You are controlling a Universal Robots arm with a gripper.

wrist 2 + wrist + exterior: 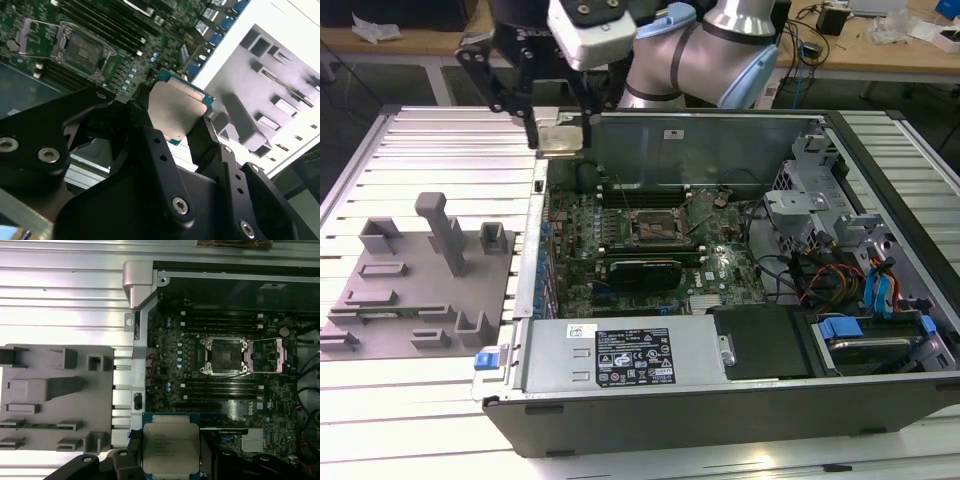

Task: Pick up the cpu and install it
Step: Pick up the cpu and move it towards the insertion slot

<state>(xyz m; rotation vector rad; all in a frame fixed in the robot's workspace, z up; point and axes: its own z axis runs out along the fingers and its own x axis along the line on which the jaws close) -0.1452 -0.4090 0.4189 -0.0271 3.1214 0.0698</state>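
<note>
The cpu (560,138), a flat square chip with a pale metal top and a green edge, hangs in the air above the far corner of the open computer case on the exterior view's left. My gripper (560,128) is shut on it, with black fingers (142,107) pressing on two opposite edges. Both wrist views show the cpu (176,112) (171,447) between the fingers. The open cpu socket (653,228) (225,356) (82,50) sits in the middle of the motherboard, its metal frame lifted, well away from the held chip.
The computer case (720,400) lies open on a slatted metal table, with a power supply (620,355) at the front and drive bays and cables (860,290) at the exterior view's right. A grey fixture plate (410,290) with raised blocks lies to the case's left.
</note>
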